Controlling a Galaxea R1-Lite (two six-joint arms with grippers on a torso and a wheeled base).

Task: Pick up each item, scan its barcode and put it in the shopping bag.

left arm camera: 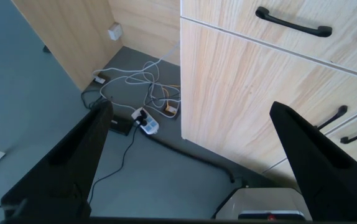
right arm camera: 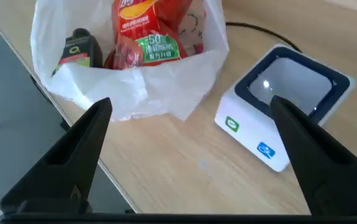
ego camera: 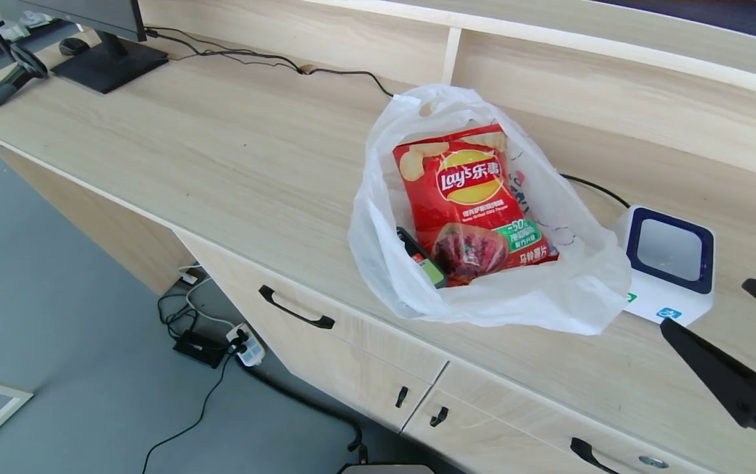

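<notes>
Crisps packet, dark bottle in shopping bag at surface's front edge; left gripper, right gripper wide open, empty; seemingly finished, just retract

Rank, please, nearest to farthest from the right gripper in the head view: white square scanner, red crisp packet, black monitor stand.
1. White square scanner, just beside the right gripper.
2. Red crisp packet, inside the white plastic bag.
3. Black monitor stand, far left on the wooden counter.

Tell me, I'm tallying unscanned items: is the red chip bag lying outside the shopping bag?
No, the chip bag sits inside the white shopping bag.
</notes>
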